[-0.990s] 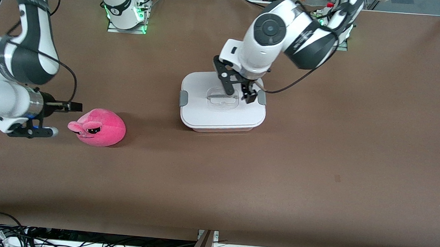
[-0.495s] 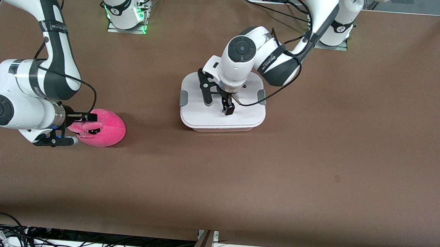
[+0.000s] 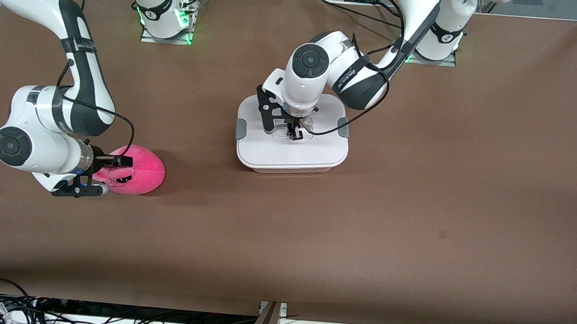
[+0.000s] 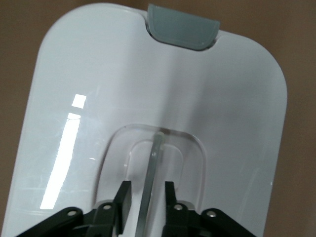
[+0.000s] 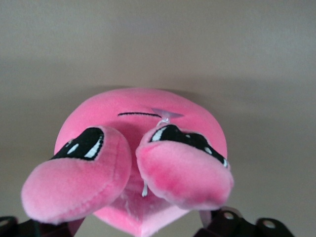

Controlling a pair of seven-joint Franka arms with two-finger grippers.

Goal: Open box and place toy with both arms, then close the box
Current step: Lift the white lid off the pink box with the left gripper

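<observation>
The box (image 3: 289, 157) stands shut mid-table, its white lid (image 4: 98, 98) carrying grey clips (image 3: 241, 129) at both ends. My left gripper (image 3: 294, 132) is down in the lid's recessed centre. Its fingers (image 4: 123, 192) straddle the thin handle bar (image 4: 154, 158) with a small gap on each side, so the gripper (image 4: 146, 186) is open. The pink toy (image 3: 142, 173) lies toward the right arm's end of the table. My right gripper (image 3: 110, 175) is open around the face end of the toy (image 5: 143, 148), one finger (image 3: 118, 161) over its top; the plush hides the fingertips in the right wrist view.
Brown table surface (image 3: 364, 227) spreads all round the box and the toy. The arm bases (image 3: 164, 19) stand along the table's edge farthest from the front camera. Cables hang below the nearest edge (image 3: 108, 321).
The left gripper came down from above the lid into the handle recess and narrowed round the bar. The right gripper came down until its fingers flank the toy's face. Box and toy stayed put.
</observation>
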